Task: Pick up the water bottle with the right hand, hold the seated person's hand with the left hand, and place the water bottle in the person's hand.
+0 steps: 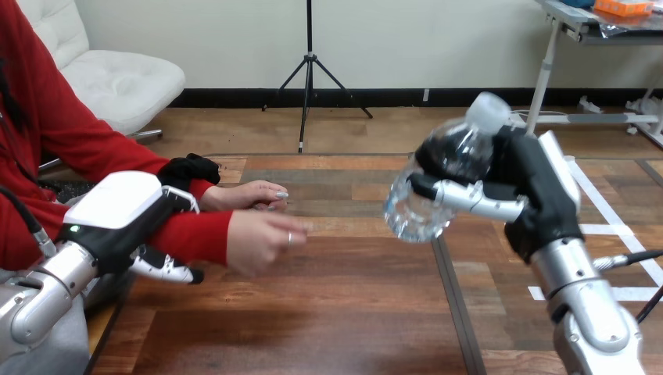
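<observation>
Clear water bottle (434, 187) clasped in right robot hand (525, 191), raised right | left robot hand (117, 211) at red sleeve (199, 234), clasp: cannot tell | we'd steady person's near hand (258, 238), then lower gently.

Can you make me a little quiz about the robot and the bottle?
1. True or false: the bottle is up in the air, tilted.
2. Which hand holds the bottle? A) right hand B) left hand C) neither
3. Fill in: the left hand is at the person's red ____.
Key: 1 true; 2 A; 3 sleeve.
</observation>
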`<act>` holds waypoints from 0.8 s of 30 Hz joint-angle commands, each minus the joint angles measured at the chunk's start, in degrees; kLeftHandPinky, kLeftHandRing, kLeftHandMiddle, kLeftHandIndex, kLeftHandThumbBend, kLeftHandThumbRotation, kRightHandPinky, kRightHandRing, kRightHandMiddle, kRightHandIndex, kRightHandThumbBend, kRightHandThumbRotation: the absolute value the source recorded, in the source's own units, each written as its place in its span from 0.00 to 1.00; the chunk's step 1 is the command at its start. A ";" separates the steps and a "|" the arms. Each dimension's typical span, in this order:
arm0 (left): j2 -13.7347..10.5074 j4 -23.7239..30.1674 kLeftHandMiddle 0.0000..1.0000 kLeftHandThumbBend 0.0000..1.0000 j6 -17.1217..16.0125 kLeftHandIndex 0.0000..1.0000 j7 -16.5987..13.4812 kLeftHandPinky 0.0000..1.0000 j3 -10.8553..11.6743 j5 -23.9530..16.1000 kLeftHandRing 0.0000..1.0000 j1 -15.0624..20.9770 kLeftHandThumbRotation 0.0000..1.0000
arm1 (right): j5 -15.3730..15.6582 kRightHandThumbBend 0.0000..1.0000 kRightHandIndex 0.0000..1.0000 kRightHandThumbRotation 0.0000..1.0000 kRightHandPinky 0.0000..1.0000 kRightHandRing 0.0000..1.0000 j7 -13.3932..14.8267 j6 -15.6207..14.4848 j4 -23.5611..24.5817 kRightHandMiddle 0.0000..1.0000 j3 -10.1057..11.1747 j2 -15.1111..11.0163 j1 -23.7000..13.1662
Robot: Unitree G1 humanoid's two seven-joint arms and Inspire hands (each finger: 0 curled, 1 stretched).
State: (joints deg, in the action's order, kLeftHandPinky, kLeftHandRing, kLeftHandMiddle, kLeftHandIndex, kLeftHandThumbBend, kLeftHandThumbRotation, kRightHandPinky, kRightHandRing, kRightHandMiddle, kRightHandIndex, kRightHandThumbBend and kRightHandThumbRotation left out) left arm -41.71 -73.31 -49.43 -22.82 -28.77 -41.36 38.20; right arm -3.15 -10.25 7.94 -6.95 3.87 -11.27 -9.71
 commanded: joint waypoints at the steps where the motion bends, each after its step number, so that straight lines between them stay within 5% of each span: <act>1: 1.58 2.59 0.52 0.80 -1.50 0.54 0.55 0.41 1.72 2.05 0.47 -0.41 0.32 | 0.31 0.76 0.40 0.00 0.24 0.28 -0.29 5.06 -4.24 0.38 -0.13 0.33 -7.11; 24: 3.46 5.42 0.53 0.79 -7.00 0.54 3.10 0.40 4.80 5.87 0.46 -2.73 0.30 | 2.49 0.80 0.42 0.00 0.25 0.29 0.22 10.61 -14.88 0.39 -1.06 0.69 -11.05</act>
State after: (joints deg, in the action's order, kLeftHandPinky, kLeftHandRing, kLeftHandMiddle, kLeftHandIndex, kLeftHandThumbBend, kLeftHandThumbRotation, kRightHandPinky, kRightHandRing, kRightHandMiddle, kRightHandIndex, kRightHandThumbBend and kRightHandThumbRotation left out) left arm -41.11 -70.99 -54.74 -20.51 -24.83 -36.84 35.76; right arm -0.59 -10.91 14.90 -21.53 2.66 -11.14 -13.41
